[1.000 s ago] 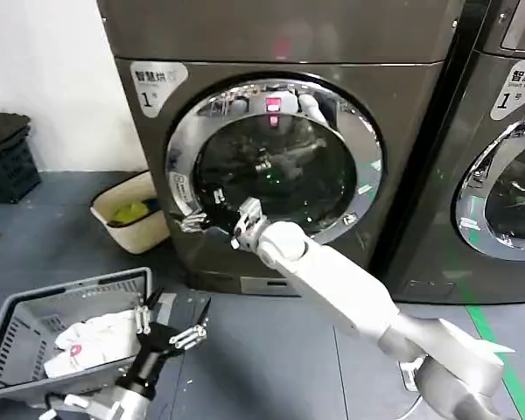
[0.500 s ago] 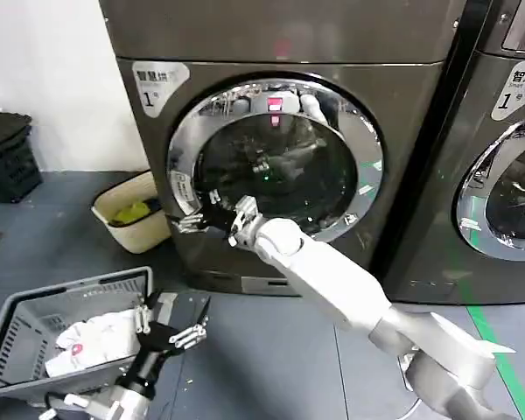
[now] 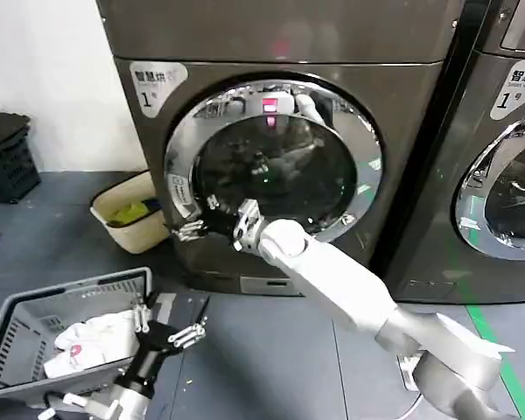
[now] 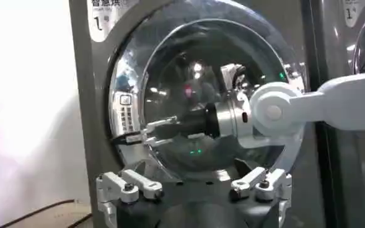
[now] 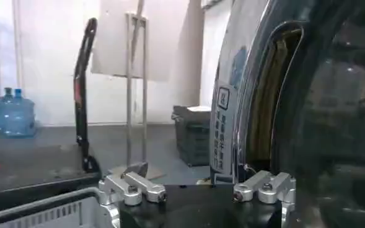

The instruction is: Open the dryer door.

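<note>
Right gripper, fingers spread, hooks the round chrome-ringed, dark-glass dryer door at its nine o'clock edge on the bronze-grey dryer. Door looks barely cracked; swinging it wide remains. Left gripper idles open, low.

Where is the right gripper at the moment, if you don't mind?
In the head view, the right gripper is at the dryer door's lower-left chrome rim.
</note>
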Robot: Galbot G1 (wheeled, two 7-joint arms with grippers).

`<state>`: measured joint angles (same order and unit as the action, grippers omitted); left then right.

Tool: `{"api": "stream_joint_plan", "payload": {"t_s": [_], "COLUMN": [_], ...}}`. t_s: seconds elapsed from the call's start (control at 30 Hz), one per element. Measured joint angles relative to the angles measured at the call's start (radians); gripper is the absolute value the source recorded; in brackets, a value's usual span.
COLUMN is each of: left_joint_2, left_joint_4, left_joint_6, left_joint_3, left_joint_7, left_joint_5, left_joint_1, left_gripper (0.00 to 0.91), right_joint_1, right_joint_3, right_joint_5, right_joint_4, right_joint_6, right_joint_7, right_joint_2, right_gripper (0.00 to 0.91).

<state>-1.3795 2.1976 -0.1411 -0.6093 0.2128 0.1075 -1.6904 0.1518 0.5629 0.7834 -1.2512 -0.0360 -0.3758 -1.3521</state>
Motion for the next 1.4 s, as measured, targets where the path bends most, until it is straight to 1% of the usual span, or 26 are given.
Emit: {"api": "stream_joint_plan", "payload": {"t_s": [0.27, 0.7, 1.07, 1.4], "left_joint_2": [0.001, 0.033, 0.094, 0.118], "left_joint_4": [-0.001, -0.003, -0.008, -0.027], "left_joint_6": [0.002, 0.016, 0.032, 0.061], "left_joint_3": [-0.004, -0.054, -0.202, -0.337], "left_joint_7": [0.0, 0.0, -0.005, -0.004], "left_joint_5": [0.002, 0.033, 0.127, 0.151], "left_joint_1": [0.001, -0.025, -0.097, -0.077], "left_gripper": [0.907, 0.907, 0.907, 0.907], "right_joint_1": [0.018, 0.05, 0.059, 0.084], "right_joint_3": [-0.002, 0.012, 0.022, 0.023], "right_joint_5": [0.002, 0.029, 0.051, 0.068], "right_joint_4": [-0.068, -0.215, -0.325, -0.419], "right_joint_6": [-0.001, -0.025, -0.033, -0.044], "right_joint_7": [-0.013, -0.011, -0.008, -0.008], "right_joint_2": [0.023, 0.079, 0.132, 0.191], "right_gripper": [0.907, 0.907, 0.907, 0.907]}}
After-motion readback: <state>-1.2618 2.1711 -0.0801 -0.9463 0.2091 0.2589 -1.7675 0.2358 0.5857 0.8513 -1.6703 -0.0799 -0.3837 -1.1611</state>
